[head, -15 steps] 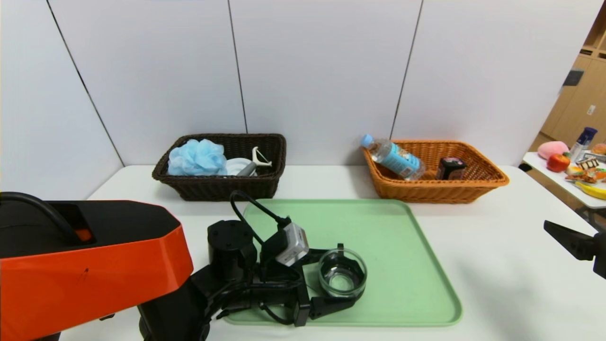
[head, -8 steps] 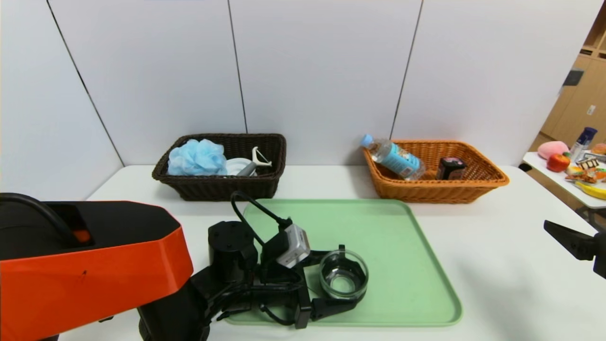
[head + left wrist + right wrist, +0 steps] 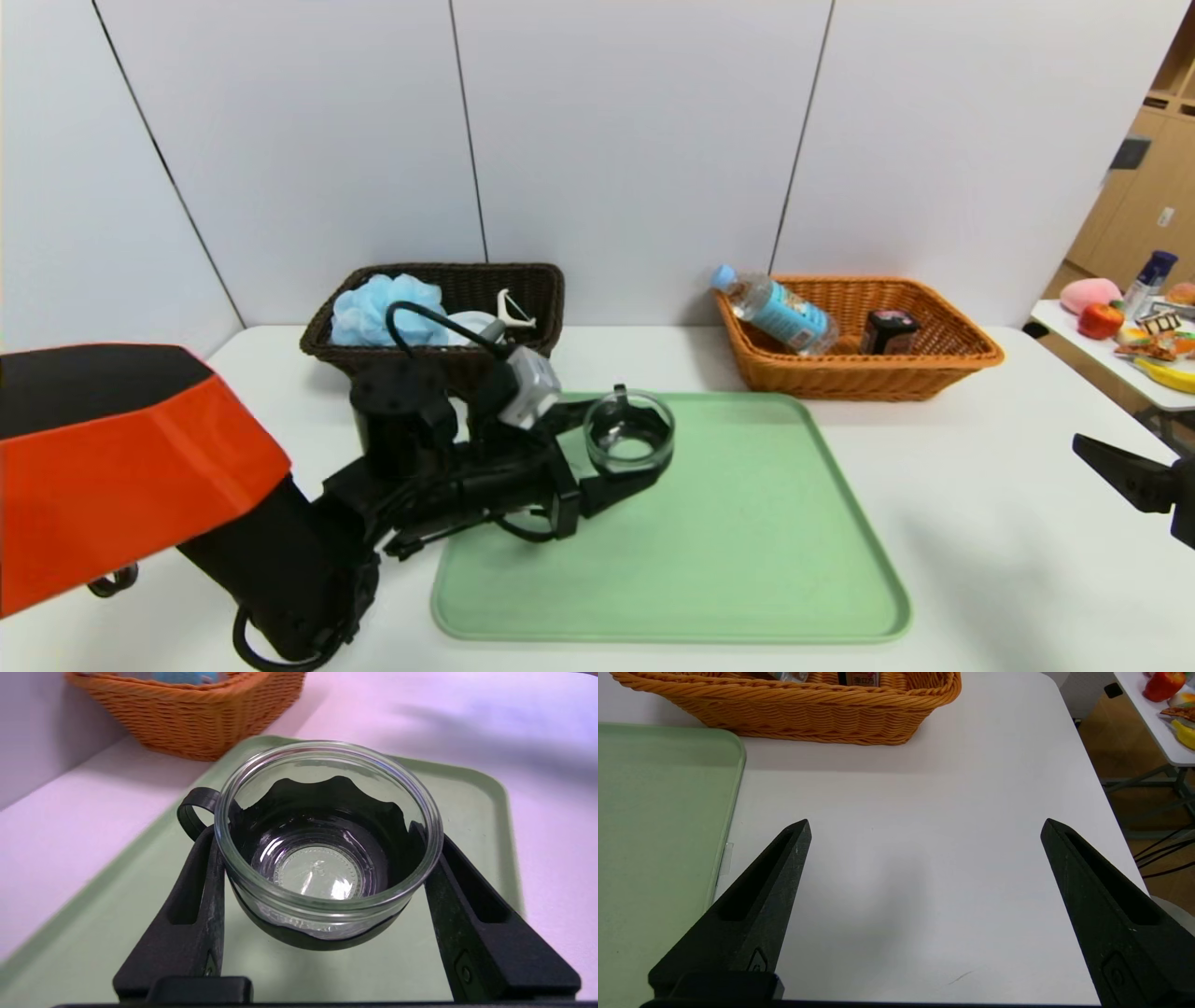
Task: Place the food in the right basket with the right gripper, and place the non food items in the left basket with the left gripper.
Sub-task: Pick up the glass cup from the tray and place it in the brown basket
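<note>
Gripping a glass cup [image 3: 628,439] between its two fingers [image 3: 196,914], left pincer [image 3: 624,457] held above the far left part of the green tray [image 3: 747,560], cup upright and apparently clear of the tray surface, though hard to be sure from the head view. Seen from the left wrist, both fingers pressed against opposite sides of the cup's dark holder, small ring handle [image 3: 194,809] poking out beside one finger. Just beyond and to the pincer's left, dark left basket [image 3: 439,359] holding a blue bath sponge [image 3: 387,313] and a white peeler [image 3: 512,313]. Farther off to the pincer's right, orange right basket [image 3: 854,359] with a water bottle [image 3: 775,313] leaning on its rim and a small dark packet [image 3: 887,331] inside.

Parked near the counter's [image 3: 980,523] right edge, right pincer [image 3: 924,830] spread wide with nothing between its fingers, well apart from the tray and hovering over bare white counter, orange basket ahead of it.
</note>
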{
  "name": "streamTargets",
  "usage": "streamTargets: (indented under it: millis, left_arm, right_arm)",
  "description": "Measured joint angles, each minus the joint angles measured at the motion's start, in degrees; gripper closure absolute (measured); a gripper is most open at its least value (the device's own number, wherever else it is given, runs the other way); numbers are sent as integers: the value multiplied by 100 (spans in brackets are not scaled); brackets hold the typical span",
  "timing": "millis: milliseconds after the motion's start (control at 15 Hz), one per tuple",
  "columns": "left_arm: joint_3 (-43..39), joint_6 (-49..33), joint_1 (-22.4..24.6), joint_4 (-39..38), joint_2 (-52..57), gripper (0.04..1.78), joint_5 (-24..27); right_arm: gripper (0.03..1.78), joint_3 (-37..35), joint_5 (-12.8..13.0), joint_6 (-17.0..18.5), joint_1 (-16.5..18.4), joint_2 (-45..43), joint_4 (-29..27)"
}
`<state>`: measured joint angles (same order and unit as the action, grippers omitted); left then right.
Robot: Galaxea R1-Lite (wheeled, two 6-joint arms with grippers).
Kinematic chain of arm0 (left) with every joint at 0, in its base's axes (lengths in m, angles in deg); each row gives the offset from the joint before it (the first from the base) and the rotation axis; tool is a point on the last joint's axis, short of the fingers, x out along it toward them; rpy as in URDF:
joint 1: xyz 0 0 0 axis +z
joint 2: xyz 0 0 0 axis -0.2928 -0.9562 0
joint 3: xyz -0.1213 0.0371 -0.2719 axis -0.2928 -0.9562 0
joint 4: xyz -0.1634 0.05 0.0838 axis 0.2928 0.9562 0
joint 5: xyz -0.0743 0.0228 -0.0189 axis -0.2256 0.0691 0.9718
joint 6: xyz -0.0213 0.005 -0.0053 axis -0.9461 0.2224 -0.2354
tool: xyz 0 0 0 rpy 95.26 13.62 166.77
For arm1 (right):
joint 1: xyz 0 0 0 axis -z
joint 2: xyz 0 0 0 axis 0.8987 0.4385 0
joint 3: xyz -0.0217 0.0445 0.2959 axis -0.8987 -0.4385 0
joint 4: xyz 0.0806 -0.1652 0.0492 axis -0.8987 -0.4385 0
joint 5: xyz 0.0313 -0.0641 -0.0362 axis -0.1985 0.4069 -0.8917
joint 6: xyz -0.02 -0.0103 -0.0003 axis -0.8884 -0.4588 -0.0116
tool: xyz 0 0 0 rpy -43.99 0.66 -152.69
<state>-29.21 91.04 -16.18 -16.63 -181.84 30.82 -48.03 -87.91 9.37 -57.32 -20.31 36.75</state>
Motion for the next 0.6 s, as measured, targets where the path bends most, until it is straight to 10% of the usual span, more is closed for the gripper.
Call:
streamTargets:
  millis: [600]
  left_arm:
    - [3073,52,2031,3663,613,61,-172]
  right_arm:
    - [11,-9,6,-2,-9,-24,4]
